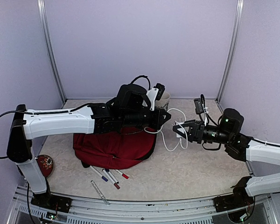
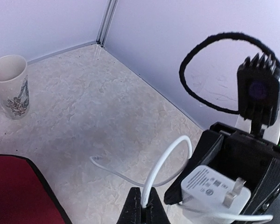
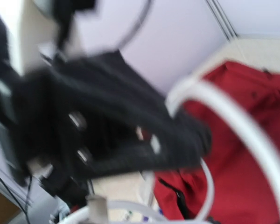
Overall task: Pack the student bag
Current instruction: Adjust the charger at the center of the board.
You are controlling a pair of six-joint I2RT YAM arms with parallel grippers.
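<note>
Colours, student bag (image 1: 114, 147) as reference
I see it dark red; white cable (image 2: 157, 169), white charger (image 2: 210, 186) right of it; cream mug (image 2: 9, 86) behind; red/blue-capped pens (image 1: 109, 176) in front.

White arm shells (image 1: 60, 122), black joints (image 1: 105, 122), looping black cables (image 1: 0, 120), green status light (image 1: 226, 120)

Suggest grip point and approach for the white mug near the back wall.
Likely best: pinch the mug wall at the rim, coming straight down. It stands upright on the table with its mouth open upward.

Matt red cloth bag (image 1: 113, 148); smooth white plastic cable (image 2: 165, 161), charger (image 2: 213, 189); glossy ceramic mug (image 2: 9, 84); my left fingers (image 2: 132, 210) matt black plastic.
</note>
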